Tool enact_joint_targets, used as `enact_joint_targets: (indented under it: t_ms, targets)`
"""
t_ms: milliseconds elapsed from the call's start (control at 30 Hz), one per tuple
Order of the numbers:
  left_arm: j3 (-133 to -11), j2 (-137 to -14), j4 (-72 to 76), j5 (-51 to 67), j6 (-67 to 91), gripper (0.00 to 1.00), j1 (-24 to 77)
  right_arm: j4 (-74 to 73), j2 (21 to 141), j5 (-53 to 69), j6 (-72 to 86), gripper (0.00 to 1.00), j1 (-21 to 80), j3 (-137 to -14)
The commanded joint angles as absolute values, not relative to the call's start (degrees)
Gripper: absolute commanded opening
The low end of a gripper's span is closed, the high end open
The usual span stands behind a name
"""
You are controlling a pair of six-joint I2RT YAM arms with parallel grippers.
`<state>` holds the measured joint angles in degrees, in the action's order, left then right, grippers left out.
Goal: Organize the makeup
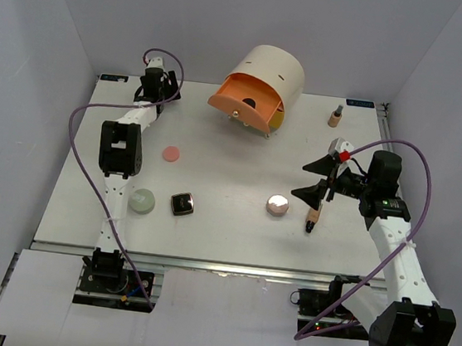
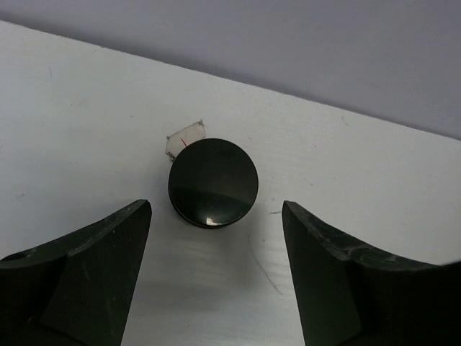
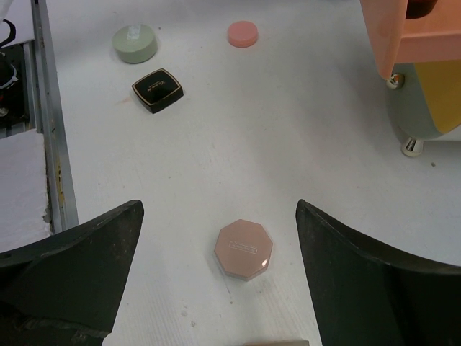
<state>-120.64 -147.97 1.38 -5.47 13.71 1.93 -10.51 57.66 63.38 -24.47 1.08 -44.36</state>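
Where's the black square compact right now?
In the top view, the black square compact lies flat on the left side, toward the near edge, just right of the pale green round compact and apart from it.

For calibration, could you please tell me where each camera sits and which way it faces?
Top external: above and behind, looking down on the white table; both arms show.
Left wrist: on the left arm, facing a black round jar; open fingers show.
Right wrist: facing a pink faceted jar, shared with the top view; open fingers show.
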Motion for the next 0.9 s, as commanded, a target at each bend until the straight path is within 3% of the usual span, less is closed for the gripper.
enact_joint_targets:
  t_ms: [0, 233, 633, 867]
  targets:
    - [-124.32, -149.50, 4.86, -7.01, 13.26, 0.83, 1.85, -11.56, 58.59, 65.46, -24.70, 0.93, 0.70, -47.52]
    - [-126.04, -152.14, 6.87, -8.83, 12.92, 0.77, 1.85, -11.78, 59.32, 66.88, -24.79, 0.92, -0.97, -47.69]
    - [-124.92, -151.54, 8.52, -7.02, 13.14, 0.31, 2.20, -11.99, 59.36, 66.49, -25.18, 0.92, -0.97, -47.63]
    - [-114.43, -139.55, 10.50, -2.79, 14.67, 0.12, 2.83, -11.80, 57.85, 65.31, -26.21, 0.92, -0.99, -46.79]
